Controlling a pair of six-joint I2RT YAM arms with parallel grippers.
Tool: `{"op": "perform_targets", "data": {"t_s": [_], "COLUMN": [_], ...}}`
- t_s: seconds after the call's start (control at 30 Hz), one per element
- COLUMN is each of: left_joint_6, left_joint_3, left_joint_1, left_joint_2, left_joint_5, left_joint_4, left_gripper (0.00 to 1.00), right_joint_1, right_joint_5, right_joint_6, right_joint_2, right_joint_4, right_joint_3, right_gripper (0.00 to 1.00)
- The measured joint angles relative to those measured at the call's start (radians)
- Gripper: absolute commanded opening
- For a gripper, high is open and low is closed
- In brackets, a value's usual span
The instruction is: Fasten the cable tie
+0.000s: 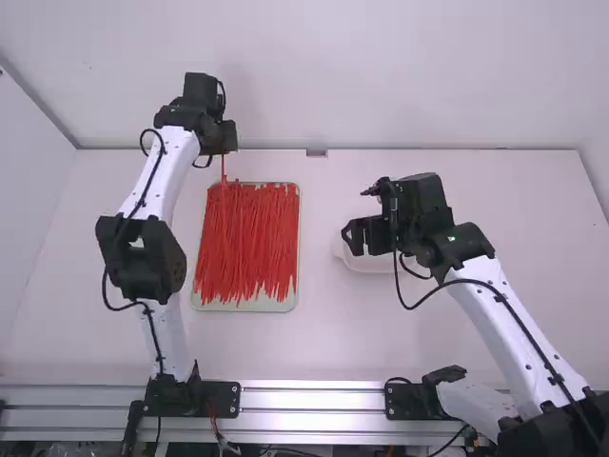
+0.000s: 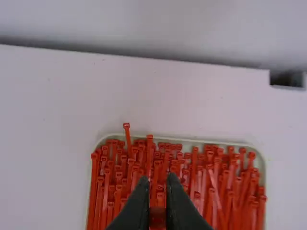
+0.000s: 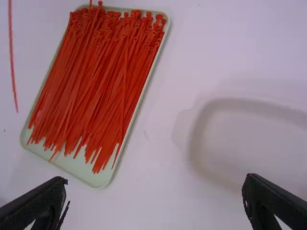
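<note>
At the tray's far end, the left jaws are clenched on a single red tie (image 1: pixel 224 169). It slants down toward the tray's near side, with its low tip close above the heap (image 1: pixel 247 243) on the tray (image 1: pixel 243 305). I cannot tell which end is pinched. The right jaws are spread wide and hold nothing, hovering over a white tub (image 1: pixel 366 259) well apart from the tray. The tie looks light, thin and springy, and probably slick, so it would likely sway and bow rather than hold a line. The free end seems best taken close to its tip, gripped across the flat faces. The back wall stands near the left arm, and the heap below could snag the tie. The bare table (image 1: pixel 476 209) between tray and tub offers the best room for bringing both jaws together.
</note>
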State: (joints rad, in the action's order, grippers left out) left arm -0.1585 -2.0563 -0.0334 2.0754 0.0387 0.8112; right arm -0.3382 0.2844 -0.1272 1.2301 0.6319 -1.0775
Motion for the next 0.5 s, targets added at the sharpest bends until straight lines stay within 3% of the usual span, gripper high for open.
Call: {"op": "perform_targets", "data": {"t_s": [0.27,0.5], "left_joint_6": [-0.003,-0.006], "left_joint_3": [0.008,0.197], "left_joint_1": [-0.047,-0.084], "left_joint_2": [-0.207,-0.383], "left_joint_5": [0.028,0.063], "left_joint_4": [0.04,-0.014], "left_gripper": [0.02,0.02], "right_joint_1": [0.0,0.0], "right_joint_5": [0.0,0.001], "right_joint_6": [0.002,0.019], "right_joint_2": [0.0,0.0], "right_joint_4": [-0.001,-0.002], "right_joint_3": [0.0,0.0], "right_gripper": [0.98,0.98]}}
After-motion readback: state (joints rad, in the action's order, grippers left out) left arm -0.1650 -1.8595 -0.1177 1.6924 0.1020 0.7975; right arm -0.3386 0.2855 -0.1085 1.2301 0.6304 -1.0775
